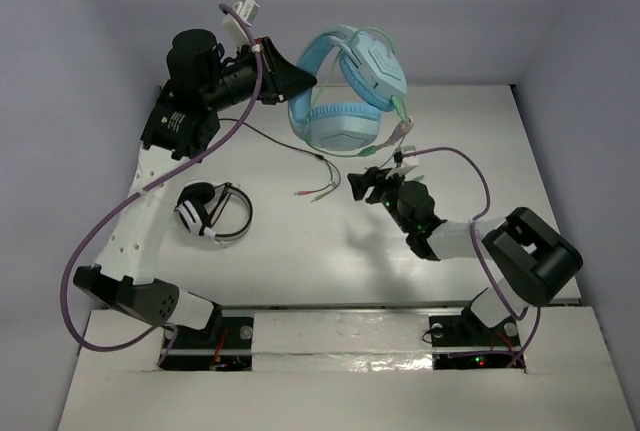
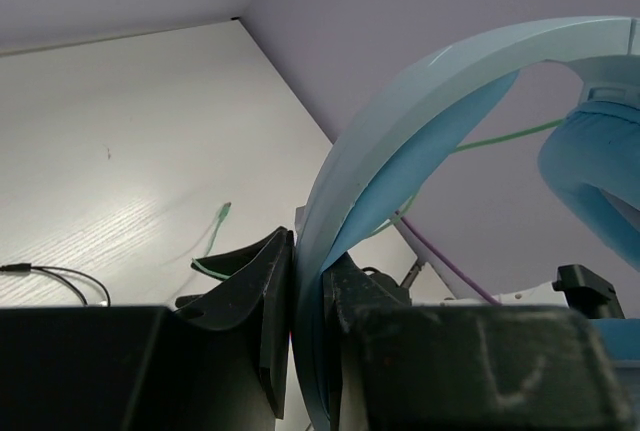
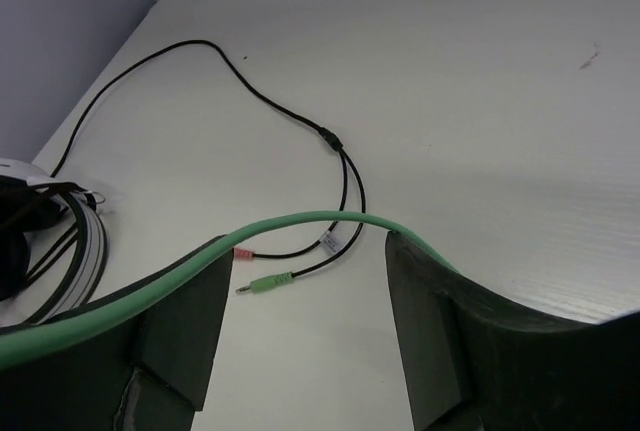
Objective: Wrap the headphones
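The light blue headphones (image 1: pixel 345 101) hang in the air above the back of the table, with the cups to the right. My left gripper (image 1: pixel 300 81) is shut on their wide band (image 2: pixel 400 131); the band runs up between the two fingers (image 2: pixel 270 291). The thin pale green cable (image 1: pixel 398 111) drops from a cup toward my right gripper (image 1: pixel 365 183). In the right wrist view the cable (image 3: pixel 300 219) lies across the tips of both fingers, and the right gripper (image 3: pixel 305 251) is open wide above the table.
Smaller black-and-white headphones (image 1: pixel 210 213) lie at the table's left; they also show in the right wrist view (image 3: pixel 40 241). Their black cable (image 1: pixel 290 146) snakes across the middle and ends in a green plug (image 3: pixel 265 284) and a pink plug (image 3: pixel 240 253) to the left of my right gripper. Grey walls stand behind and beside the white table (image 1: pixel 480 151).
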